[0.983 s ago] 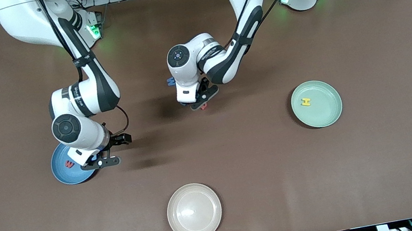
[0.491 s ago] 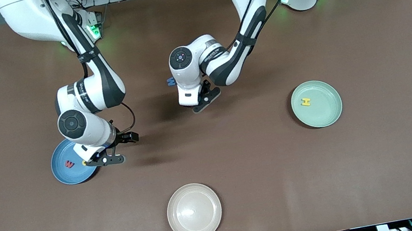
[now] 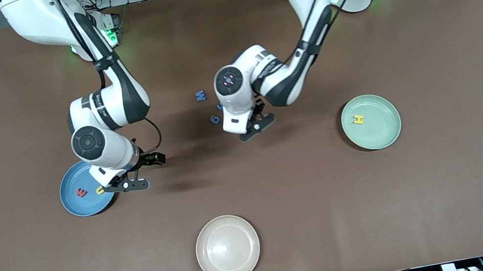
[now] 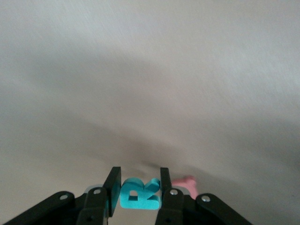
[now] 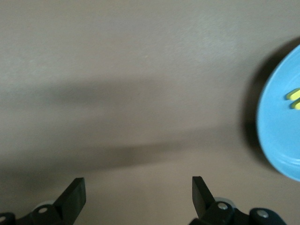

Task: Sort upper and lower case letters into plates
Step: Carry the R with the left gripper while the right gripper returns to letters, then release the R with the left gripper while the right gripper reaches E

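The left claw [image 4: 138, 190] hung over the mid worktop [image 3: 384, 209], clenched on a teal letter R [image 4: 139, 193] pinched flat btw its two fingers [image 4: 112, 190]; a bit of a pink-red letter [image 4: 185, 182] showed just beside one finger in the left wrist view, too cut off to read. In the front view that claw [image 3: 256, 127] sat below the wrist, approx midway btw the two arms' ends of the worktop.

Three small blue letters lay on the bare worktop near the left wrist: a blue W [image 3: 200, 95], a small one [image 3: 219, 106] half hidden by the wrist, and a round one [image 3: 214, 119] nearer the front camera than the W.

The right claw [image 5: 138, 197] was released, fingers wide apart w/ nothing btw them, well above bare worktop just beside the blue plate [image 3: 74, 207]; in the front view it [image 3: 128, 184] stood at that plate's rim. The blue plate [image 5: 276, 140], toward the right arm's end, held a red W [image 3: 81, 192] and a yellow letter [image 3: 100, 190], partly under the claw, unreadable.

The mint green plate [image 3: 383, 135], toward the left arm's end, held a yellow H [image 3: 358, 120]. A cream-white plate [image 3: 227, 248] sat nearest the front camera, well apart from both others.
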